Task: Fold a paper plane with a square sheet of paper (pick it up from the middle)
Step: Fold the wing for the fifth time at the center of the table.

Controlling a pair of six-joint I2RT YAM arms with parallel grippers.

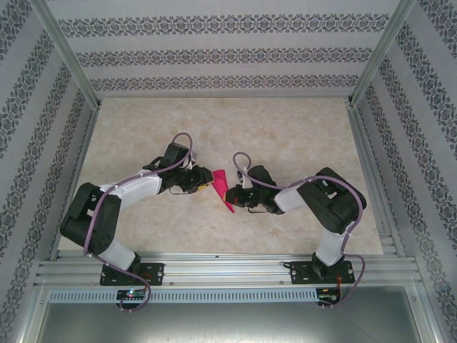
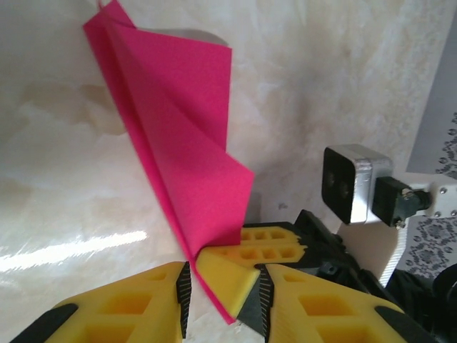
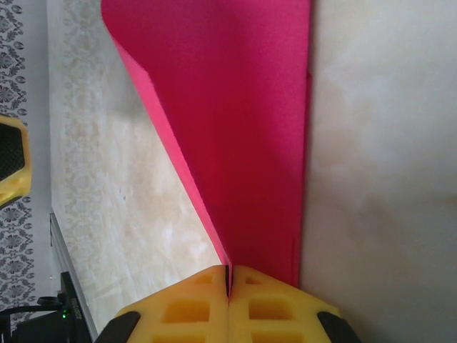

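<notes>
A: Overhead: folded pink paper (image 1: pixel 222 187) upright over the table (image 1: pixel 285 136), between left gripper (image 1: pixel 202 184) and right gripper (image 1: pixel 240 198).
B: Left wrist: its fingers (image 2: pixel 121 307) part open beside the paper.
A: Right wrist: fingers (image 3: pixel 193 307) pressed together, pinching the paper's edge.

High rear overview; close wrist views, seemingly opposed, sharing the paper (image 2: pixel 186 143)
</notes>
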